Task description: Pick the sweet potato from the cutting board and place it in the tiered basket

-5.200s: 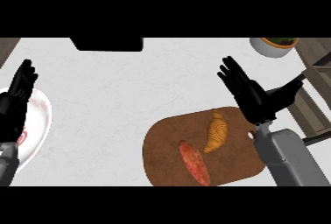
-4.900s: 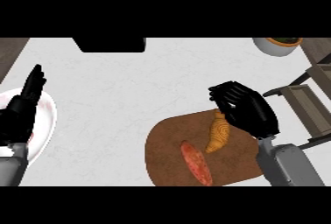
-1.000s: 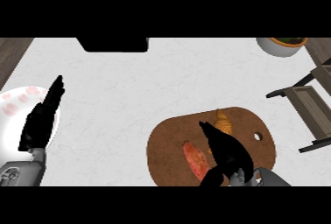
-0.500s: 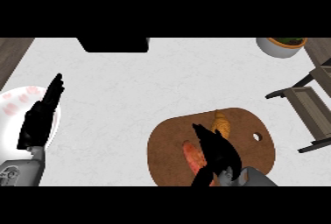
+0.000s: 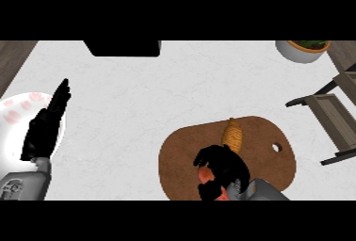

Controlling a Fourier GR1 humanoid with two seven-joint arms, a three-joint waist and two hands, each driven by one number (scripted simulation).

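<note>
A reddish sweet potato [image 5: 206, 177] lies on the near part of the round brown cutting board [image 5: 272, 165], mostly hidden. My right hand [image 5: 221, 167] comes in from the lower edge and is curled over it, with fingers wrapped round its left side. An orange ridged pastry-like item [image 5: 233, 133] lies just beyond the hand on the board. The grey tiered basket [image 5: 332, 123] stands at the right edge, well apart from the hand. My left hand [image 5: 46, 123] rests open at the far left, fingers straight and pointing away.
A white plate [image 5: 17, 107] with red marks lies under the left hand. A white pot with a plant [image 5: 303, 49] stands at the back right. A black block [image 5: 122, 48] sits at the back edge. Wood flooring shows past the counter's left corner.
My right hand has drawn back toward the near edge and its fingers, stretched out before, have curled round the sweet potato. The left hand has stayed put.
</note>
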